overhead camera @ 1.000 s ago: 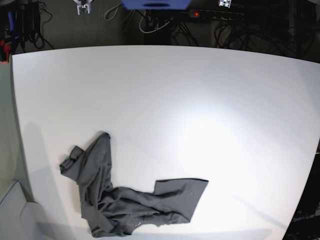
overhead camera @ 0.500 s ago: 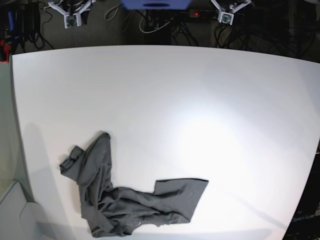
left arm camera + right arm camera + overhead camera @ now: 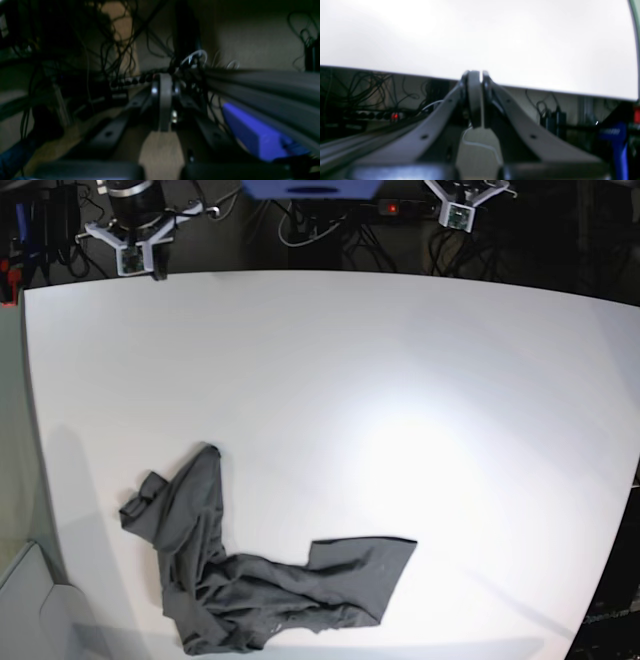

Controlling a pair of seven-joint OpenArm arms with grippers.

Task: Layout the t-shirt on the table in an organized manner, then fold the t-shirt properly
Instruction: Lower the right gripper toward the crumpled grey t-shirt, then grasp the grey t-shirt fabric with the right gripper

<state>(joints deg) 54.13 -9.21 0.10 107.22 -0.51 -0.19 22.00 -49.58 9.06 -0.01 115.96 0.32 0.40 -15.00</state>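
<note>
A white table holds a crumpled dark grey t-shirt near its front-left edge in the base view. At the far edge, the right gripper and left gripper both have jaws pressed together, empty, well apart from the cloth.
</note>
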